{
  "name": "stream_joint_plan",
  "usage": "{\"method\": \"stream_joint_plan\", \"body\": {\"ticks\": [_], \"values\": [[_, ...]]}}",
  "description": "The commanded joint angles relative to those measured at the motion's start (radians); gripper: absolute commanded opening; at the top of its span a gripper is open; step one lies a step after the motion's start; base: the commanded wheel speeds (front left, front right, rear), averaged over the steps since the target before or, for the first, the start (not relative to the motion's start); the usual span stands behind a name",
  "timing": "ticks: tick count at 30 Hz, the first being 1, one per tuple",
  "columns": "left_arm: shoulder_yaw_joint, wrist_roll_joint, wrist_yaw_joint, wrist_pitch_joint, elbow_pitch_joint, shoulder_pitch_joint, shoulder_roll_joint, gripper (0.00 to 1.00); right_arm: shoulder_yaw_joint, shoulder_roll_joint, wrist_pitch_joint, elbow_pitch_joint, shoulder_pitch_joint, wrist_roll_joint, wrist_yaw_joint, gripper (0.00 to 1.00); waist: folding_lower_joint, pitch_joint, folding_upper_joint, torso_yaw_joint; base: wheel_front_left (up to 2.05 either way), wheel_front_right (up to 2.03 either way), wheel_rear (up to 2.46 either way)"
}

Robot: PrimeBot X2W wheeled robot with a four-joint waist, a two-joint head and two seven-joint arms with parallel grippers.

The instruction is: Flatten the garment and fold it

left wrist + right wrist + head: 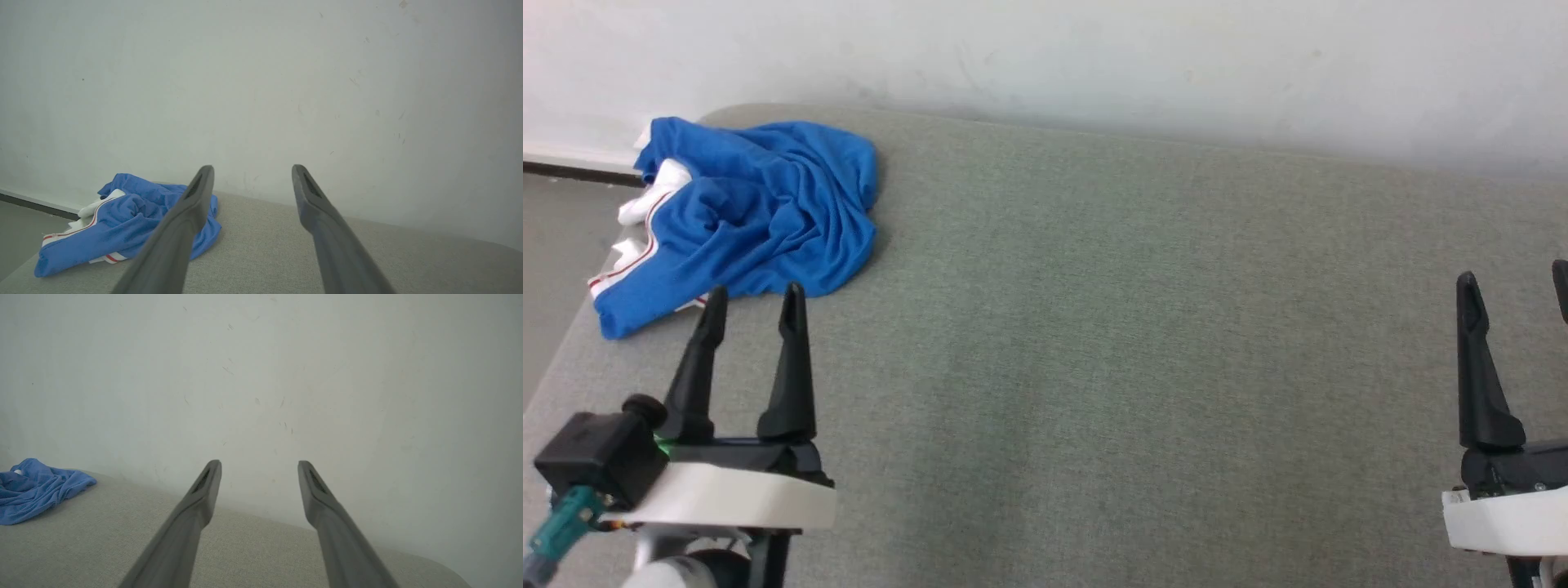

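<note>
- At the bench's [1135, 327] far left corner, the garment [760, 204] lies in a crumpled blue heap. Its left side reaches the bench edge, with floor [556, 237] beyond.
- My left end effector [756, 296] sits just near the heap's near edge, fingers spread wide and gripping nothing.
- My right end effector [1514, 276] is well apart at the right, likewise spread and empty.
- Between them, a wide stretch of grey fabric surface gives me open room.
- A pale, scuffed wall [1094, 57] closes the far edge, with a dark skirting strip [572, 167] at its foot on the left.
- The left wrist view shows the red-striped white trim [88, 222] side-on. From the right wrist view, the heap reads as plain blue folds.
</note>
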Motion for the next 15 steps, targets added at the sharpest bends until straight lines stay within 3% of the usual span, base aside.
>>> {"method": "stream_joint_plan", "body": {"ticks": [1,6,10,15], "values": [[0.008,0.004,0.002,0.003,-0.007,-0.003,0.011,1.00,0.002,0.003,-0.005,-0.002,0.007,0.001,-0.001,1.00,0.0001,0.004,0.0000,0.013,0.00,0.00,0.00],[0.050,-0.016,-0.035,0.086,-0.013,-0.100,0.094,1.00,0.014,0.003,0.006,-0.017,-0.008,-0.014,-0.001,1.00,0.0001,0.035,0.0000,0.044,0.00,0.00,0.00],[0.091,-0.055,-0.089,0.172,0.021,-0.246,0.172,1.00,0.033,0.003,0.025,-0.039,-0.030,-0.039,-0.001,1.00,0.0001,0.087,0.0000,0.062,0.00,0.00,0.00],[0.114,-0.144,-0.171,0.256,0.152,-0.462,0.206,1.00,0.073,0.003,0.064,-0.062,-0.066,-0.074,-0.001,1.00,0.0001,0.179,0.0000,0.080,0.00,0.00,0.00]]}}
